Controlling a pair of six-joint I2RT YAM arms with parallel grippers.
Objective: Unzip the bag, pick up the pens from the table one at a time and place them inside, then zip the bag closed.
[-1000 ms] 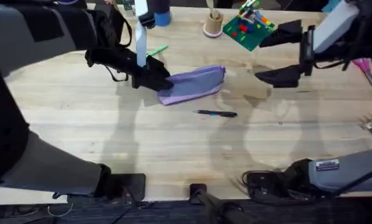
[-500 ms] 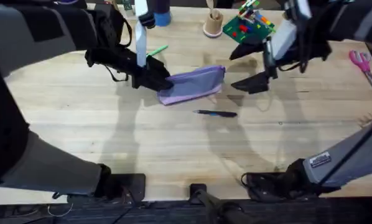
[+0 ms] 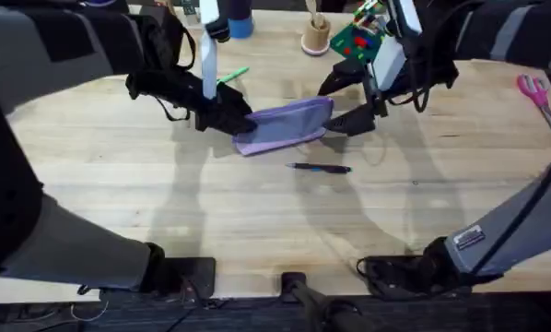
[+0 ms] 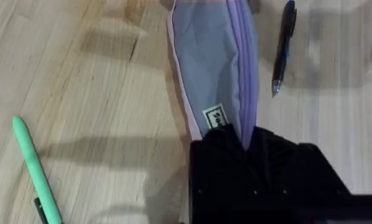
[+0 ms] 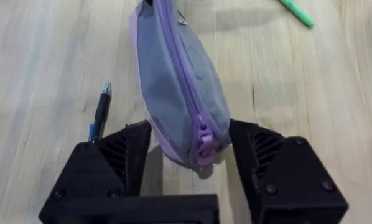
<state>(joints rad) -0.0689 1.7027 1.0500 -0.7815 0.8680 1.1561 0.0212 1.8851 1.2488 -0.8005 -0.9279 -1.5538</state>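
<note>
The lilac bag (image 3: 289,124) lies zipped on the table (image 3: 257,212), tilted up to the right. My left gripper (image 3: 233,120) is shut on its left end, as the left wrist view shows with the black fingers (image 4: 236,140) clamped over the bag (image 4: 214,68). Open and straddling the bag's right end is my right gripper (image 3: 342,101); in the right wrist view the zipper pull (image 5: 204,140) sits between the two fingers (image 5: 127,155). The dark pen (image 3: 322,168) lies just in front of the bag. Behind the left gripper lies the green pen (image 3: 231,74).
A green brick plate (image 3: 368,41) with coloured bricks and a wooden spool (image 3: 316,35) stand at the back. Pink scissors (image 3: 536,92) lie far right. A blue object (image 3: 241,26) sits at the back edge.
My right arm has swung left from the table's right side until its open fingers straddle the bag's right end. The left gripper, bag and pens have stayed put.
</note>
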